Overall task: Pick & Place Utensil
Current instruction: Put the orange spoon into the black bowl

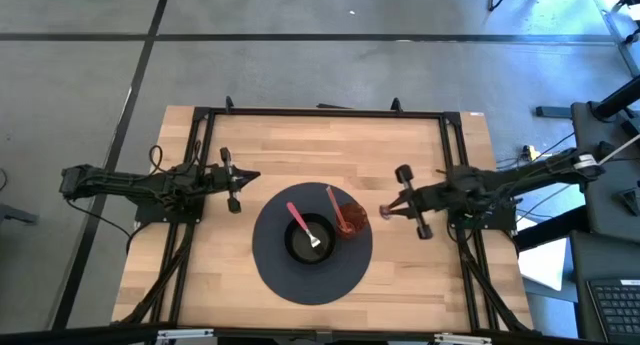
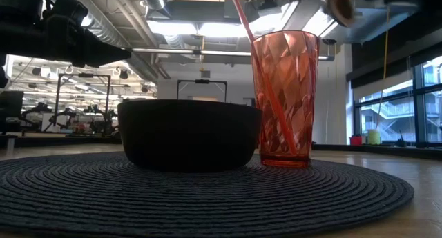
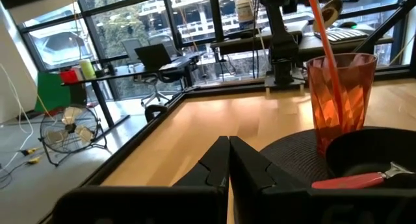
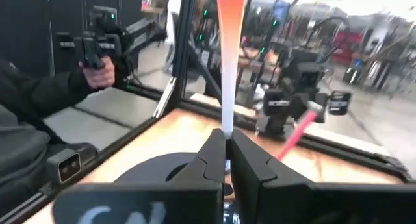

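Note:
A pink-handled utensil (image 1: pixel 303 225) lies in the black bowl (image 1: pixel 308 238), its handle (image 3: pixel 354 180) resting on the rim and its metal head inside. The bowl stands in the middle of a round dark placemat (image 1: pixel 275 270). Beside the bowl, toward the table's right, stands a red tumbler (image 1: pixel 351 220) with a thin red stick (image 1: pixel 335 205) leaning in it. My right gripper (image 1: pixel 384 213) hovers shut just right of the tumbler, pointing at it with an upright orange-and-white utensil between its fingers (image 4: pixel 226 145). My left gripper (image 1: pixel 255 175) waits shut and level, left of the placemat (image 3: pixel 229 152).
Black frame rails (image 1: pixel 320 112) run along the table's far, left and right sides. Bare wood lies between the placemat and the far rail and at the near corners. A person (image 4: pixel 45 94) stands beyond the table in the right wrist view.

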`<state>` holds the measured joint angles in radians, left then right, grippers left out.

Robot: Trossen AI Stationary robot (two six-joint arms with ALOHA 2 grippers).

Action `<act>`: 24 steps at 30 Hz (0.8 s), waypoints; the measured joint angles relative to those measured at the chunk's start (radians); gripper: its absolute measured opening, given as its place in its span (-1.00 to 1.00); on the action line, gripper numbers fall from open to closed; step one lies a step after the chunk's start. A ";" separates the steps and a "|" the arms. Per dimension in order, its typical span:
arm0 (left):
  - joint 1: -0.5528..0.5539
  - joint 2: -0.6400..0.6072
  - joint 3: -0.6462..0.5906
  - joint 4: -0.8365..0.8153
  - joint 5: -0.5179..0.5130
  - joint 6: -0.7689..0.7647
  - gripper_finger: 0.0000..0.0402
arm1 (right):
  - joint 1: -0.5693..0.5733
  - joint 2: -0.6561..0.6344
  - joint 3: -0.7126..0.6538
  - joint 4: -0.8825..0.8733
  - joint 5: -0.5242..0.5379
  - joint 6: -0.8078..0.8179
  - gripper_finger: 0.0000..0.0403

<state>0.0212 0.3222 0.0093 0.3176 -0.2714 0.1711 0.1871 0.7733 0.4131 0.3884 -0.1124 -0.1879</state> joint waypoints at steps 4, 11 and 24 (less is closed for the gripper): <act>0.000 0.000 0.000 0.000 0.000 0.000 -0.98 | 0.000 0.166 0.179 -0.102 -0.002 -0.011 -0.95; 0.000 0.000 0.000 -0.008 0.000 0.000 -0.98 | 0.000 0.420 0.528 -0.330 -0.003 -0.037 -0.95; 0.000 0.001 0.000 -0.008 0.000 -0.004 -0.98 | 0.002 0.822 0.913 -0.451 -0.366 -0.152 -0.95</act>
<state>0.0212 0.3232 0.0090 0.3096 -0.2714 0.1670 0.1886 1.5957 1.3259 -0.0629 -0.4782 -0.3398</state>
